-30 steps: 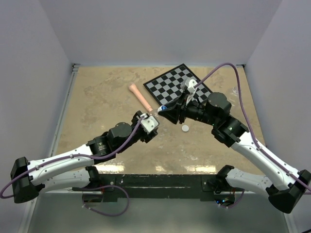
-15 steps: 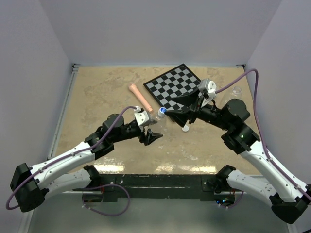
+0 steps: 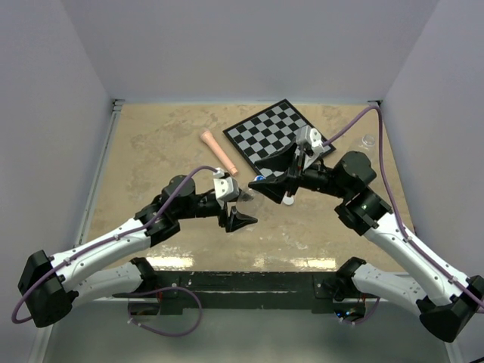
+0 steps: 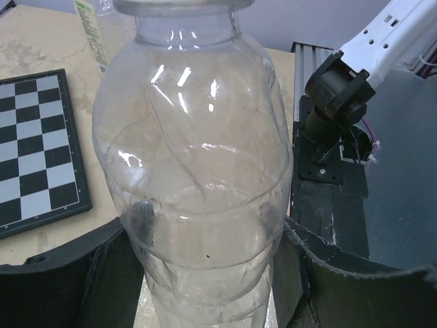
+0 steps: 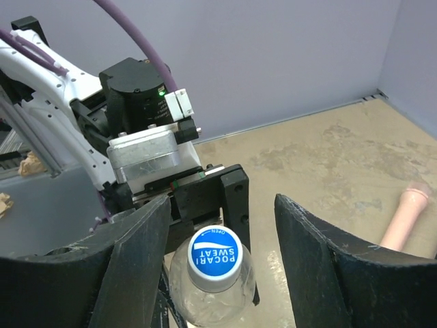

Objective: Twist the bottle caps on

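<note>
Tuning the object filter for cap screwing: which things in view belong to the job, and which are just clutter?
Job:
- large bottle
- blue cap, on its neck
- loose white cap
- other bottle, far right

Clutter:
- pink stick
- chessboard

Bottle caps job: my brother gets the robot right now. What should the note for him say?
Grippers: the left gripper is shut on the large bottle. The right gripper is open, its fingers either side of the blue cap, not touching it.
Things: the blue cap sits on the large bottle's neck. The white cap lies on the table. The other bottle stands near the far right edge.
Done: blue cap on; how tight, cannot tell.
Left: screw the white cap onto the other bottle.
</note>
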You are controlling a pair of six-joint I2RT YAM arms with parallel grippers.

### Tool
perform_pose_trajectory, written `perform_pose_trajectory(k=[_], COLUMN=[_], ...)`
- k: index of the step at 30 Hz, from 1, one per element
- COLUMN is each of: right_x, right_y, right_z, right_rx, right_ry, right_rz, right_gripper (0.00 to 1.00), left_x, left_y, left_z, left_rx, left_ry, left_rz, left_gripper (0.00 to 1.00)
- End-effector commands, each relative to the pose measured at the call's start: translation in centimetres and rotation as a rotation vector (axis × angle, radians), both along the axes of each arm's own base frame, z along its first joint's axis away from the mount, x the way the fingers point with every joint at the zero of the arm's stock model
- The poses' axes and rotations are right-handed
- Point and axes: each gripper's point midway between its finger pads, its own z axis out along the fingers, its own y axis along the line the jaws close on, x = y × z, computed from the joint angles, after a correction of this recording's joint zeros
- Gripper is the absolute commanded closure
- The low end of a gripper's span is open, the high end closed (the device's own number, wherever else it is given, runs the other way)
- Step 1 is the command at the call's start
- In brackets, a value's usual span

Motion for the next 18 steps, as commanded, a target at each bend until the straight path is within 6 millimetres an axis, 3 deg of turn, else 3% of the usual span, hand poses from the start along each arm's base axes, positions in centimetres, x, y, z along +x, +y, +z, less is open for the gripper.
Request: perform_pose_trajectory(k=[1,12,15,18], right_x=[-0.8,-0.7,-0.8,-0.7], right_y=[0.2,0.5,0.5,0.5], right_z=[0.7,-0.2,0.0,-0.1], right_rx=[0.028,0.026,0.032,0.030], right_ry=[-0.031,-0.015,-0.015,-0.015], right_rz=[0.052,0.062,0.069,0.070], right_gripper=[0.35,0.43,0.51,0.68], left_x=[0.0,-0.4,-0.5,-0.5], left_y=[-0.6,-0.6,-0.7,-0.7], left_z=[4.5,5.2,5.1,5.4], left_rx=[-0.108,-0.127,-0.126,-0.132], left_ry=[-0.075,-0.089,-0.091,-0.102], left_rz=[-0.032,-0.052,-0.060,-0.063], left_gripper=[1.00,1.00,1.00,1.00])
